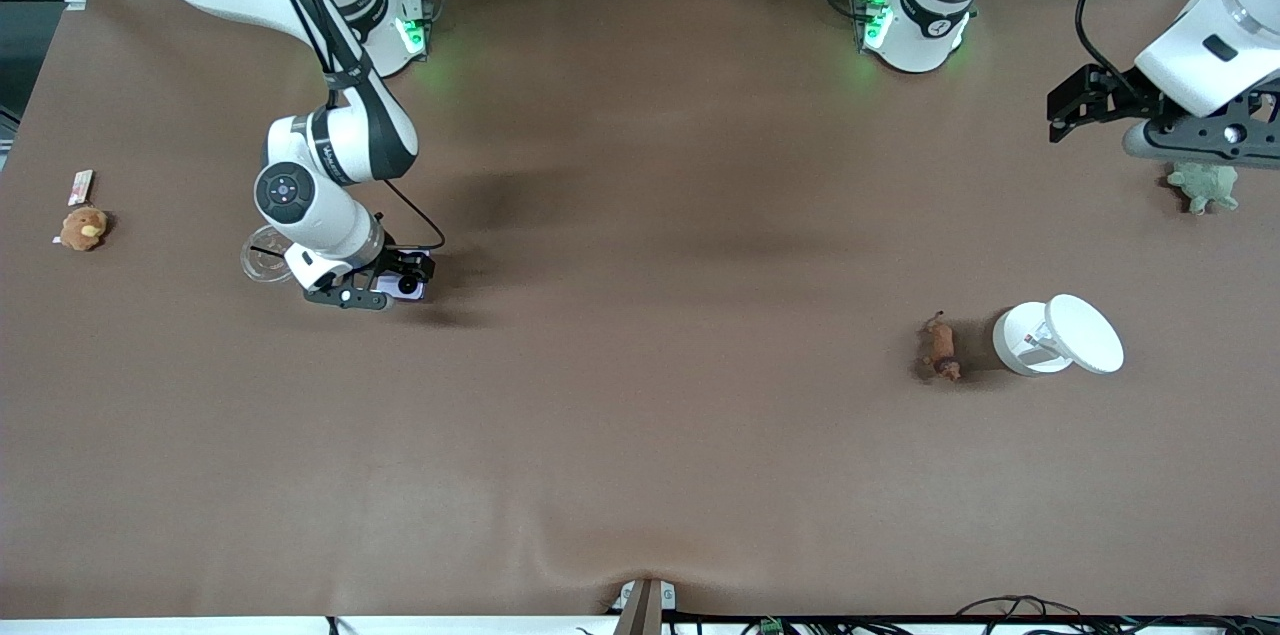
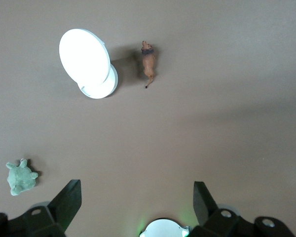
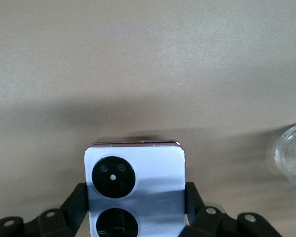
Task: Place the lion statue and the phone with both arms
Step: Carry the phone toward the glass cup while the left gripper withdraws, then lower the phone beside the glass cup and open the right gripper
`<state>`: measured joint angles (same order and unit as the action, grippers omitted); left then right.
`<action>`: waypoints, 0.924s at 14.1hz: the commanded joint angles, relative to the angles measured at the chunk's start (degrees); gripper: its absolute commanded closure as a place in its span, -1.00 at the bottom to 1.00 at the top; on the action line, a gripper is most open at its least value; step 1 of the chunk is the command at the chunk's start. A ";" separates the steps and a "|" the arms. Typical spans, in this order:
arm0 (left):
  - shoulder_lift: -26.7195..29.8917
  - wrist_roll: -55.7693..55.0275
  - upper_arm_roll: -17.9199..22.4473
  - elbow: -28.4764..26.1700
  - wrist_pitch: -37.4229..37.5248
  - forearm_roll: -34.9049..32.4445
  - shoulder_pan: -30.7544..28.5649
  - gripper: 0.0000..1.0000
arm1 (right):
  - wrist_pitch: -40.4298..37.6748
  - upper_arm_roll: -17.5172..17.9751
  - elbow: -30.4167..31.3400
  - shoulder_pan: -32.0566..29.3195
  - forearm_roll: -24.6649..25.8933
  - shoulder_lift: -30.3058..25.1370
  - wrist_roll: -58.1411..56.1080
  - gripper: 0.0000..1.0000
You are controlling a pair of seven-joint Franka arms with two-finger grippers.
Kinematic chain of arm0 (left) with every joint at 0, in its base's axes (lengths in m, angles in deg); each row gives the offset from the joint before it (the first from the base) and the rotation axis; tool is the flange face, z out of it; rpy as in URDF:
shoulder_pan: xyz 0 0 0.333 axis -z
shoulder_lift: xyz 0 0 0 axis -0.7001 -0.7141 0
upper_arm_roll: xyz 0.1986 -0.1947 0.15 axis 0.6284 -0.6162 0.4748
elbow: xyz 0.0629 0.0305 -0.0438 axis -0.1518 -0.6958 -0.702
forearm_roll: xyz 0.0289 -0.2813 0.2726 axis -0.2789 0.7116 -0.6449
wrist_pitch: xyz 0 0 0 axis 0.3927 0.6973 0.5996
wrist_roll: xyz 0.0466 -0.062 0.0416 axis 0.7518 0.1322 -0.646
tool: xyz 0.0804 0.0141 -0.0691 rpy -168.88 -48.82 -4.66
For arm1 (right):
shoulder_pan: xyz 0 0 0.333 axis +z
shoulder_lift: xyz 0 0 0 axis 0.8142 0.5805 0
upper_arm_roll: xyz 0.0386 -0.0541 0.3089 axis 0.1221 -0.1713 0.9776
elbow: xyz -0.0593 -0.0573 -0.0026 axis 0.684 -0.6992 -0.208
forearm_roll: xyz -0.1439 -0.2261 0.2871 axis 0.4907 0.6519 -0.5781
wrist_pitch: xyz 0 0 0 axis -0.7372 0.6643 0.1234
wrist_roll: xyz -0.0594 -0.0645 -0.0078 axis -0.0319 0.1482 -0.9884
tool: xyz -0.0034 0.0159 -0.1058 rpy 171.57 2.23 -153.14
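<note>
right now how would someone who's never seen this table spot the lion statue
Find the white tilted-disc stand toward the left arm's end of the table. The lion statue lies right beside it, toward the right arm's end. It is tiny, slender and reddish-brown, unlike the green plush turtle.
</note>
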<state>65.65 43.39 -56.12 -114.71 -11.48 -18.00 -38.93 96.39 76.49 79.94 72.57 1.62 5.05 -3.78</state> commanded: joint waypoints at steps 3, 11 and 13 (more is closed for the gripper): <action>0.84 1.62 0.31 0.48 0.90 1.02 -0.05 -1.00 | 5.76 0.87 3.06 -1.28 0.49 1.26 -0.78 1.00; 1.02 2.59 0.31 0.56 0.64 1.02 -0.05 -1.00 | 5.68 0.87 2.28 -0.83 0.49 1.62 -0.86 -1.00; 0.93 2.67 0.31 0.56 0.64 1.11 -1.36 -1.00 | 3.41 0.87 0.88 -1.27 0.49 0.39 -0.86 -1.00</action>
<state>65.97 44.57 -56.05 -114.52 -11.42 -17.99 -39.08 102.42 76.80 81.69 72.47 1.62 7.67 -4.21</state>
